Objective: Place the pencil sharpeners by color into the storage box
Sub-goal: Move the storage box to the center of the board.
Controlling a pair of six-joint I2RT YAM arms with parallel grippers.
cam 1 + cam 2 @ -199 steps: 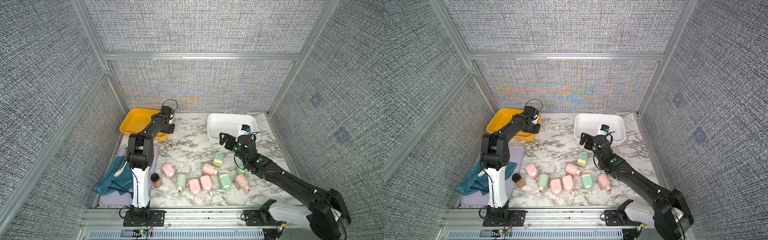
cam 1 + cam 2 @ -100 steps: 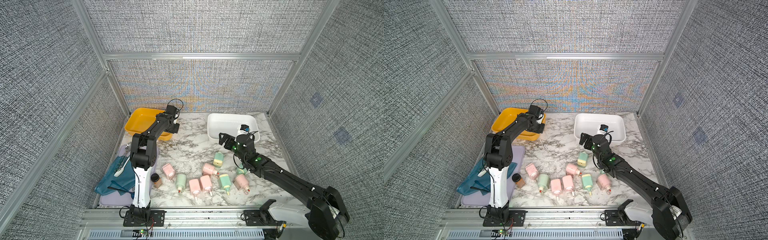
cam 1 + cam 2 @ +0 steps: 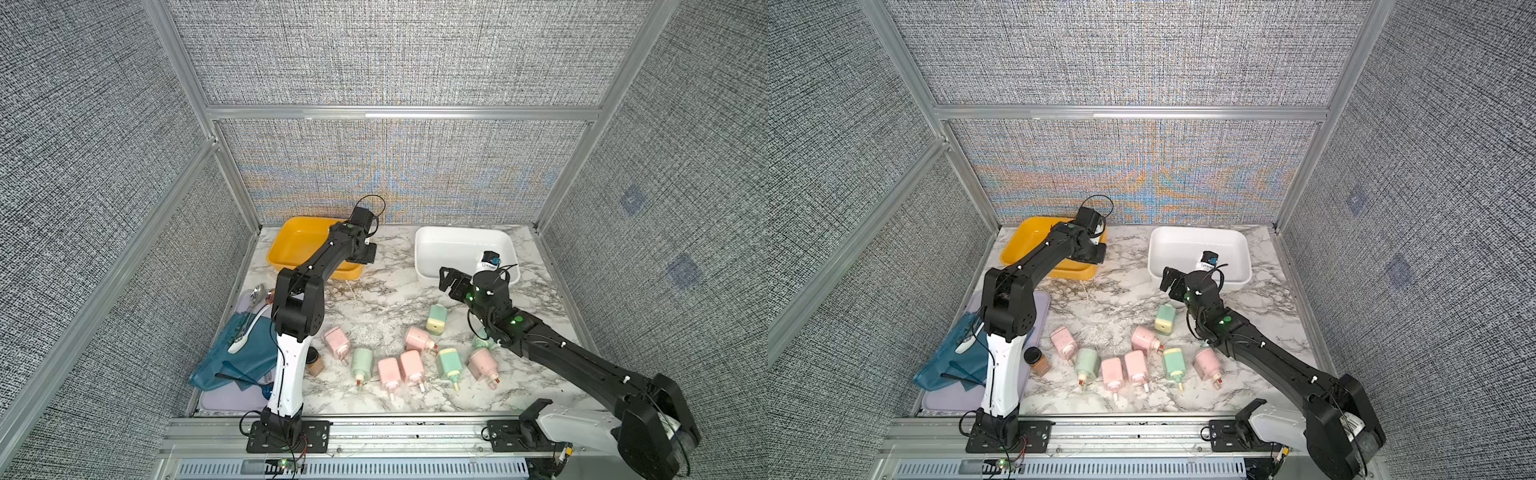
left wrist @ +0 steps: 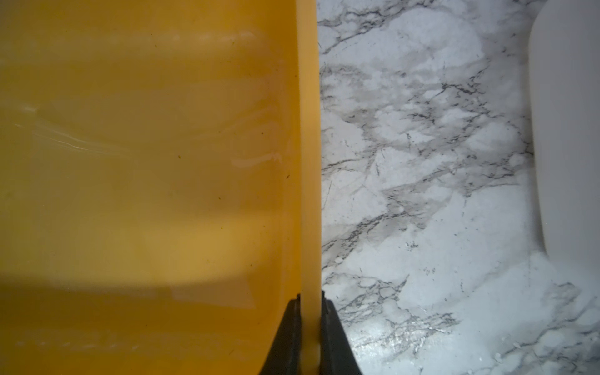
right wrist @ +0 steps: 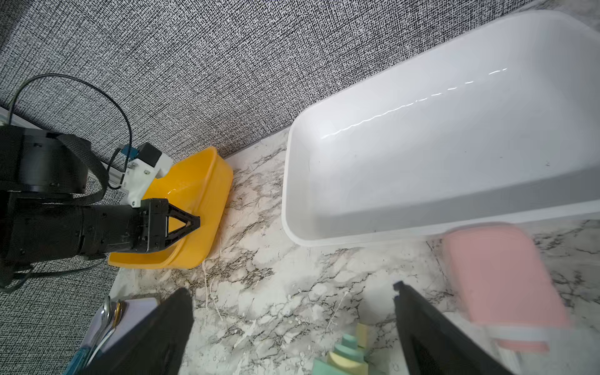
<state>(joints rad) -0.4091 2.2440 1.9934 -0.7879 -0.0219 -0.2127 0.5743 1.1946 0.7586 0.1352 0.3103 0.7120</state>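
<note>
The left gripper [image 4: 310, 302] is pinching the rim of the yellow box [image 3: 299, 245] at the back left of the table [image 3: 386, 291], with one finger pressing on the inside of the wall and one on the outside. The right gripper [image 5: 292, 289] is hovering with its jaws spread wide and holding nothing. It is hanging over bare marble just in front of the white box [image 3: 457, 245], which is sitting at the back right, apart from the yellow one. The pencil sharpeners [image 3: 389, 371] are lying on the table nearer the front. In both top views, pink and mint green ones are stretching in a loose row across the middle. One mint green sharpener [image 3: 437, 319] is lying close to the right gripper, and another green one is showing partly under the right arm. In the right wrist view, a pink sharpener [image 5: 503, 282] is lying just beside the white box's near wall. A small brown jar [image 3: 316, 363] is standing beside the left arm, near a blue cloth [image 3: 237, 353] that is carrying a white spoon [image 3: 243, 340].
</note>
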